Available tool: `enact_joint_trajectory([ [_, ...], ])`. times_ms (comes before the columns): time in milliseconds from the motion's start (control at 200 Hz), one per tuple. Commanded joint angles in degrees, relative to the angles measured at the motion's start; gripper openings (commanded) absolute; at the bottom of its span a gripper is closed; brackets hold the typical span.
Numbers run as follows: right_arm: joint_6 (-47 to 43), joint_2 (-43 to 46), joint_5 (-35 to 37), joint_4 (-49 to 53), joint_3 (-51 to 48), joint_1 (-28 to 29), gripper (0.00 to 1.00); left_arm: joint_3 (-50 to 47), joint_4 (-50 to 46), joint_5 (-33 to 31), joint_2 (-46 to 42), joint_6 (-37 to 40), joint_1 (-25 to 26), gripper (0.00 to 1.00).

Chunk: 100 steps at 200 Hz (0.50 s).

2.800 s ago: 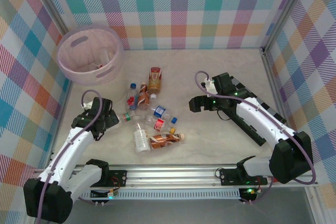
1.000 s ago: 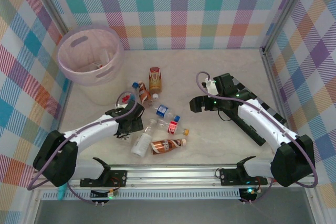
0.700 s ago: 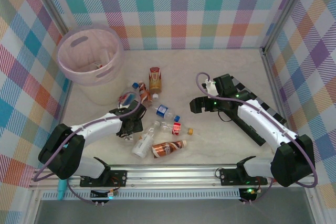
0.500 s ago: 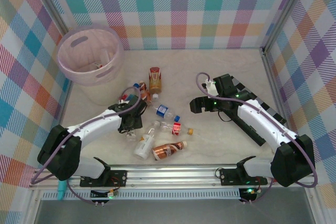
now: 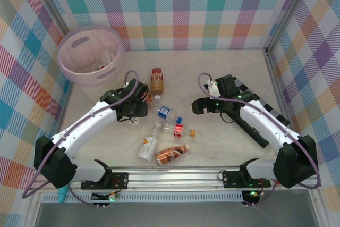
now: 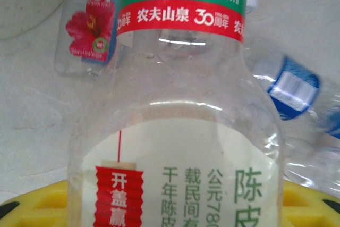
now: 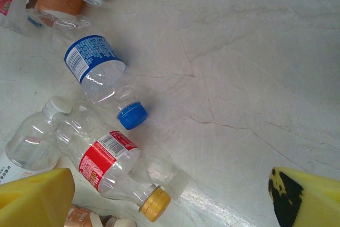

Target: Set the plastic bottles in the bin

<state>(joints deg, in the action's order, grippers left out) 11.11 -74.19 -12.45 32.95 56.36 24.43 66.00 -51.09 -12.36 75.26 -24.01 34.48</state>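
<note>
My left gripper [image 5: 135,111] is shut on a clear plastic bottle [image 6: 180,131] with a green and red label band and a white label, which lies between the yellow pads [image 6: 37,206]. Loose bottles lie mid-table: a brown one [image 5: 156,81], a blue-labelled one [image 5: 163,113], a red-labelled one with a yellow cap [image 5: 178,129], a white-labelled one [image 5: 146,147] and another brown one [image 5: 171,154]. The pale pink bin [image 5: 69,70] stands at the far left with a few items inside. My right gripper [image 5: 199,107] hangs open to the right of the pile, nothing between its fingers [image 7: 32,198].
A flower-labelled clear bottle [image 6: 90,25] lies just beyond the held one, near the bin's base. In the right wrist view the blue-labelled bottle [image 7: 95,65] and the yellow-capped bottle [image 7: 106,163] lie left of bare marble table [image 7: 255,51]. Checked walls enclose the table.
The left gripper closed on the green-labelled bottle and moved away from the near edge toward the bin. The white-labelled and brown bottles near the front shifted slightly. The right arm stayed still.
</note>
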Motion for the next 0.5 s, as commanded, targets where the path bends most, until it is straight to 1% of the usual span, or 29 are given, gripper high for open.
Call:
enact_joint_trajectory([
  [0, -0.2, -0.2, -0.9, -1.4, 1.6, -0.2, 0.94, 5.9, -5.0, 3.3, -2.7, 5.2, 0.5, 0.48],
  [90, -0.1, -0.3, -1.0, -1.3, 1.7, -0.2, 0.94, 10.2, -6.1, 3.5, -3.3, 6.2, 0.6, 0.41],
  [215, 0.0, 0.5, -0.6, -1.0, 1.5, -0.2, 0.94, 19.3, -8.1, 2.4, -2.7, 9.1, 0.3, 0.40],
  [270, 0.1, 0.4, -0.7, -0.9, 1.4, -0.2, 0.94, 22.9, -7.9, 2.0, -2.3, 10.6, -0.8, 0.38],
  [330, 0.2, 0.3, -1.0, -0.9, 1.4, -0.2, 0.94, 27.3, -7.4, 2.9, -1.7, 11.6, -3.4, 0.35],
  [415, 0.5, 0.7, -1.2, -1.0, 1.0, -0.1, 0.93, 32.4, -6.7, 6.4, -0.5, 12.8, -8.0, 0.33],
  [495, 0.5, 1.3, -0.9, -0.8, 0.5, -0.2, 0.94, 35.6, -4.1, 11.5, 0.4, 12.9, -14.5, 0.30],
])
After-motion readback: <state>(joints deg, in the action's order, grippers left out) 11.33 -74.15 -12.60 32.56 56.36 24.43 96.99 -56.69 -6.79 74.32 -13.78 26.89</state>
